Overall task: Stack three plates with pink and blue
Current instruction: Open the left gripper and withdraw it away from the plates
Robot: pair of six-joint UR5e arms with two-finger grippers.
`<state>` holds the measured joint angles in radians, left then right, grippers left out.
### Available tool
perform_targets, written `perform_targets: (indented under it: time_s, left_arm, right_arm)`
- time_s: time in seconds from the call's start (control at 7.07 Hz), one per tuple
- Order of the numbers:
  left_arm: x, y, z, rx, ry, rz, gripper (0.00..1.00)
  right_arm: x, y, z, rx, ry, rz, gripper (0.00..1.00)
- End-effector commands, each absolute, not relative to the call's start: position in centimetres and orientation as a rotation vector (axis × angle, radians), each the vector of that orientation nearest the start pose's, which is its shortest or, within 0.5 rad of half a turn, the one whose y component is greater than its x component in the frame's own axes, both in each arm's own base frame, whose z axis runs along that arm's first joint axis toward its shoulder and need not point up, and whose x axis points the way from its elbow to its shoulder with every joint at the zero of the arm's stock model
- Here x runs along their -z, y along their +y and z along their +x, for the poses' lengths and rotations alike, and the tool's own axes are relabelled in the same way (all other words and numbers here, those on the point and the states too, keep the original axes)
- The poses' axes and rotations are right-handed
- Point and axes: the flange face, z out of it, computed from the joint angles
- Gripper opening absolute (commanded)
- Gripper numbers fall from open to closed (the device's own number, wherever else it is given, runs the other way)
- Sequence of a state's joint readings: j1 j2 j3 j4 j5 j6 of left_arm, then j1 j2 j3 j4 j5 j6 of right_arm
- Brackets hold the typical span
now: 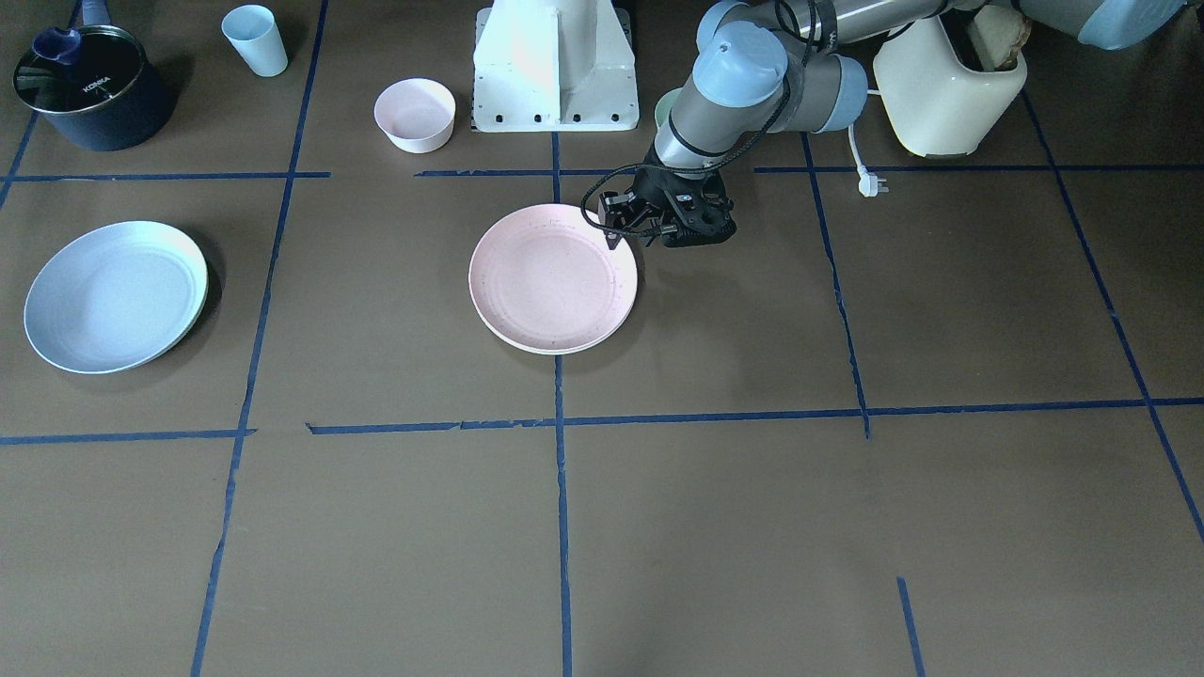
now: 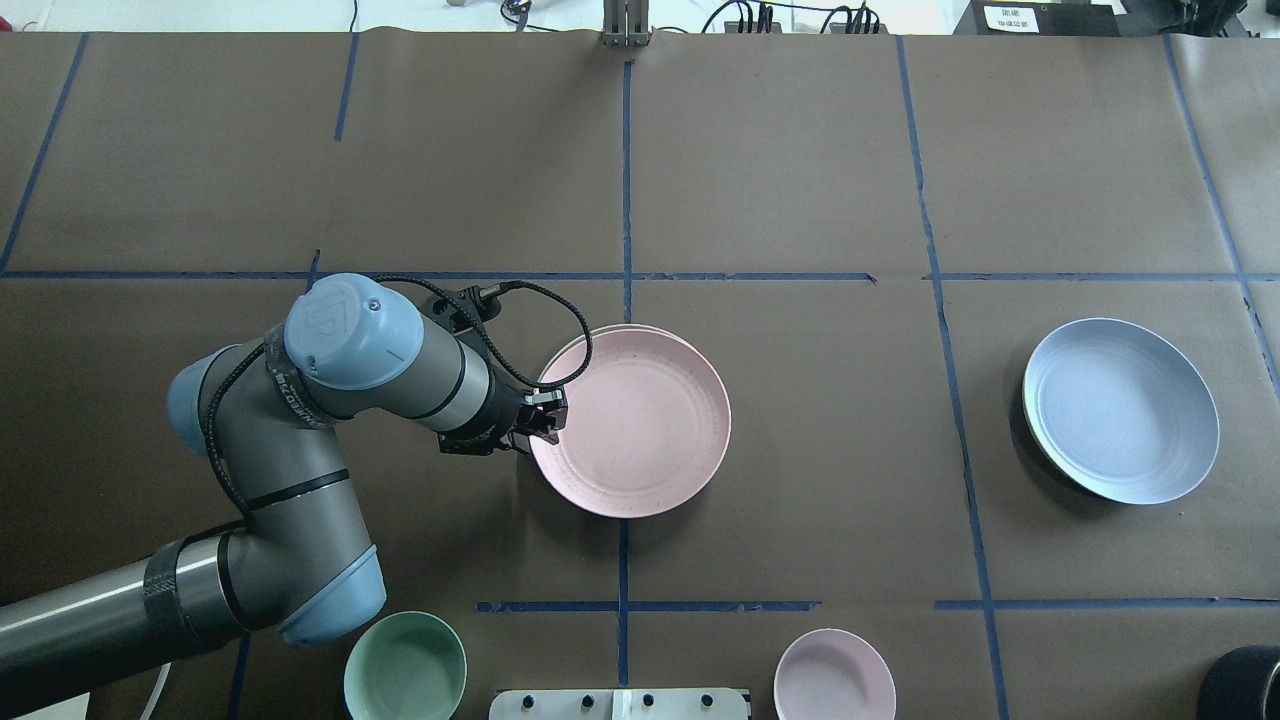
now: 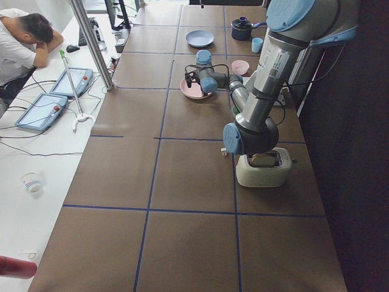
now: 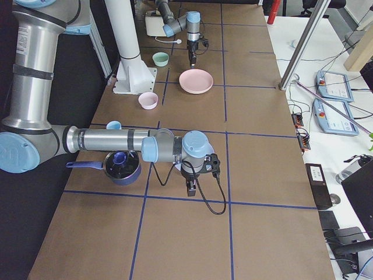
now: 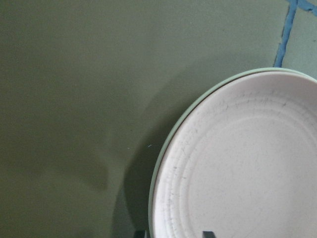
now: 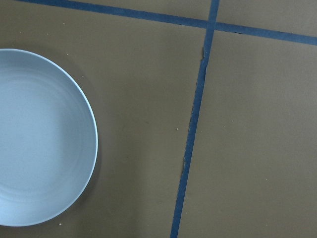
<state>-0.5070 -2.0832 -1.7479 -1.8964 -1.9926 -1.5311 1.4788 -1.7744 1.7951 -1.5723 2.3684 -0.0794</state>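
Note:
The pale pink plate (image 2: 635, 425) lies on top of the cream plate (image 2: 592, 338) at the table's middle; only a thin rim of the cream one shows, as in the left wrist view (image 5: 162, 146). The light blue plate (image 2: 1120, 410) lies alone far to the right and also shows in the right wrist view (image 6: 39, 139). My left gripper (image 2: 550, 410) is low at the pink plate's (image 1: 553, 282) left rim, open, one fingertip (image 5: 208, 233) over the plate and one outside it. My right gripper (image 4: 191, 188) hangs high near the blue plate; I cannot tell its state.
A small pink bowl (image 2: 835, 675) and a mint-green bowl (image 2: 405, 668) sit near the robot base (image 1: 555, 66). A light blue cup (image 1: 255, 39), a dark pot (image 1: 89, 89) and a cream toaster (image 1: 945, 89) stand along the robot's side.

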Motion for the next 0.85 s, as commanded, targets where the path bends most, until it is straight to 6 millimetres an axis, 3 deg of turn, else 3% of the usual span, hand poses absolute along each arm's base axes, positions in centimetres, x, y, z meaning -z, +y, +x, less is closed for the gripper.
perform_targets:
  time_s: [0.0,0.14,0.28,0.42,0.57,0.71]
  left_arm:
    - [-25.4,-43.1,44.4,0.055,0.960,-0.023,1.00]
    - [-27.6,-46.1,39.0,-0.054,0.897,0.036,1.00]
    - [-31.9,-48.1,33.3,-0.218,0.828,0.120,1.00]
    - [-37.3,-49.8,26.2,-0.303,0.785,0.155,1.00]
    - [-42.5,-50.7,18.5,-0.370,0.794,0.163,1.00]
    - [-48.1,-49.6,10.3,-0.375,0.798,0.162,1.00]
  right_arm:
    - [-63.0,-41.7,2.3,0.181,-0.800,0.033,1.00]
    - [-62.7,-41.9,2.2,0.190,-0.807,0.059,1.00]
    - [-62.6,-42.0,2.2,0.191,-0.808,0.062,1.00]
    - [-62.6,-42.1,2.2,0.192,-0.811,0.063,1.00]
    - [-62.4,-42.2,2.2,0.192,-0.811,0.066,1.00]
    - [-62.3,-42.3,2.2,0.185,-0.812,0.066,1.00]
